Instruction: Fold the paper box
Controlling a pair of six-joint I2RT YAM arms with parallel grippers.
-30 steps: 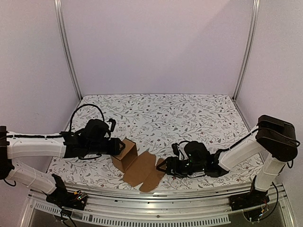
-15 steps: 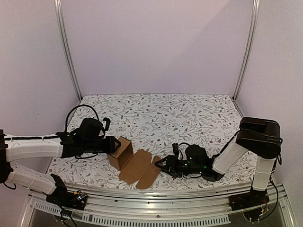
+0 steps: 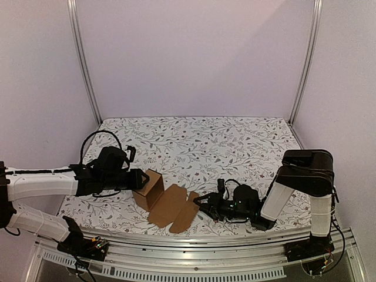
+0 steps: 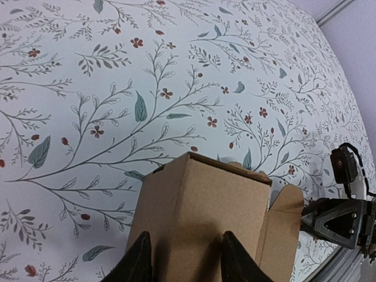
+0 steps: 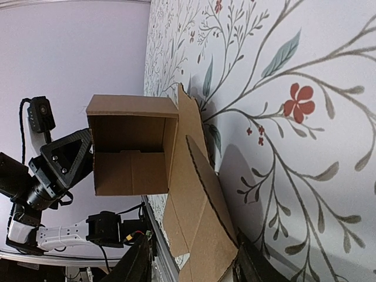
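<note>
One paper box (image 3: pixel 154 191): brown cardboard, half formed, lower left of centre in the top view, resting on the surface (image 3: pixel 235 147).
Box shape: a squarish open-ended part stands at the left; flat flaps (image 3: pixel 176 210) spread from it toward the lower right.
Left claw (image 3: pixel 138 179): comes in from the left edge and is part open at the standing part of the box. In the left wrist view (image 4: pixel 185 264) its two fingers sit over the cardboard panel (image 4: pixel 200 217) at the bottom of the frame.
Right claw (image 3: pixel 200 202): low on the surface at the right end of the flaps, turned on its side. In the right wrist view (image 5: pixel 194 267) its jaws stand apart, released, with the flap's end between them.
Box from the right wrist: hollow inside faces the camera (image 5: pixel 132 153), upper left of frame.
Surface: white with a leaf-and-flower print.
</note>
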